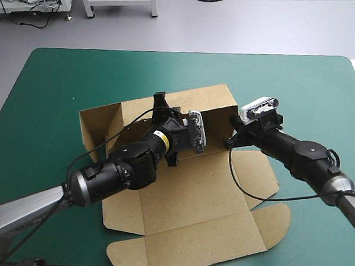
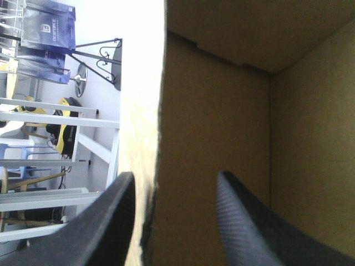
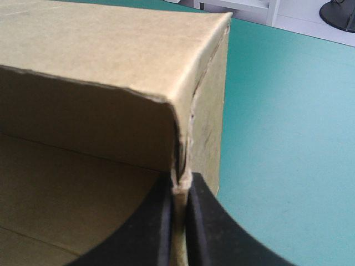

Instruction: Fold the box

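The box (image 1: 186, 193) lies in the middle of the table (image 1: 61, 73). Its far walls are raised just above the frame's centre, and its flat panels spread toward the bottom of the frame. A round-cornered flap at lower right reaches close to the near edge. Bare teal-green cover runs in a wide band across the top of the frame and down both sides, narrower at lower left.

The left gripper (image 1: 161, 102) comes in from lower left to the top edge of the far wall. In the left wrist view the left gripper (image 2: 176, 174) has its jaws standing apart, with the wall's edge between them. The right gripper (image 1: 231, 133) comes in from the right to the box's right corner. In the right wrist view the right gripper (image 3: 180, 180) is nearly closed, pinching the board's edge at that corner.
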Tool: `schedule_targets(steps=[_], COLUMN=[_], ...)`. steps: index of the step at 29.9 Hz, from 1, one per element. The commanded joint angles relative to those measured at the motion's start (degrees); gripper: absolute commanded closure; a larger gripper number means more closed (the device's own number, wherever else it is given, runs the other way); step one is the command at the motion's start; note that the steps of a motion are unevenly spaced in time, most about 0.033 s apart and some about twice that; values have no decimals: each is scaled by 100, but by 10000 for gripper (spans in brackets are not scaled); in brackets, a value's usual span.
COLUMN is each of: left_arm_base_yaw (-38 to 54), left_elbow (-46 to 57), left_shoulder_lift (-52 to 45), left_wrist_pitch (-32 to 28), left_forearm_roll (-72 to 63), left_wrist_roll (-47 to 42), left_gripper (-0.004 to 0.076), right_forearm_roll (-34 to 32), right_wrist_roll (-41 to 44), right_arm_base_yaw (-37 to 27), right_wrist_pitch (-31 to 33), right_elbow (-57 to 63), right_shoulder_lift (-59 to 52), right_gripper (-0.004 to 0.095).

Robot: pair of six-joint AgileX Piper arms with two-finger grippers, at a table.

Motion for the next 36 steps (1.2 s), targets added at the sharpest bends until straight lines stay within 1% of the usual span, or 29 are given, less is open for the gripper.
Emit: schedule_targets(steps=[1, 3, 5, 11, 14, 17, 19, 21, 25, 28, 29, 31, 34, 36], left_arm_base_yaw=[-265, -345, -344, -159, 280, 1028, 1601, 2144, 3316, 4117, 4419, 4830, 5406, 5738], left_elbow=[-149, -149, -149, -149, -149, -149, -149, -149, -149, -97, -72, -48, 43, 190], left_shoulder_lift=[-545, -702, -932, -1539, -1875, -2201, -2358, -2475, -2623, -2683, -2683, -2667, -2572, -2532], left_wrist_pitch=[29, 243, 274, 600, 476, 278, 265, 265, 198, -207, -372, -508, -425, -532], left_forearm_roll=[13, -3, -169, 20, -282, -804, -1075, -1446, -2654, -3611, -3968, -4613, -5428, -5782], left_wrist_roll=[-61, -61, -151, -696, -1097, -1060, -952, -792, -121, 177, 383, 903, 1732, 1965], left_gripper=[360, 360, 360, 360, 360, 360, 360, 360, 360, 360, 360, 360, 360, 360], right_forearm_roll=[-11, -114, -267, -877, -1320, -1774, -2152, -2543, -3214, -3836, -4038, -4292, -4759, -5144], right_wrist_roll=[170, 311, 414, 912, 1289, 1787, 2092, 2469, 3074, 3720, 3943, 4231, 4697, 5066], right_arm_base_yaw=[27, 27, 27, 16, 16, 16, 16, 16, 16, 16, 16, 16, 16, 16], right_wrist_pitch=[272, 225, 112, 67, 67, 52, 69, 87, 80, 169, 246, 468, 781, 913], right_elbow=[-164, -164, -164, -164, -154, -154, -154, -154, -154, -154, -154, -154, -154, -154], right_shoulder_lift=[-134, -134, -134, -230, -315, -375, -413, -488, -661, -751, -780, -841, -997, -1132], right_gripper=[931, 931, 931, 932, 932, 932, 932, 932, 932, 932, 932, 932, 931, 932])
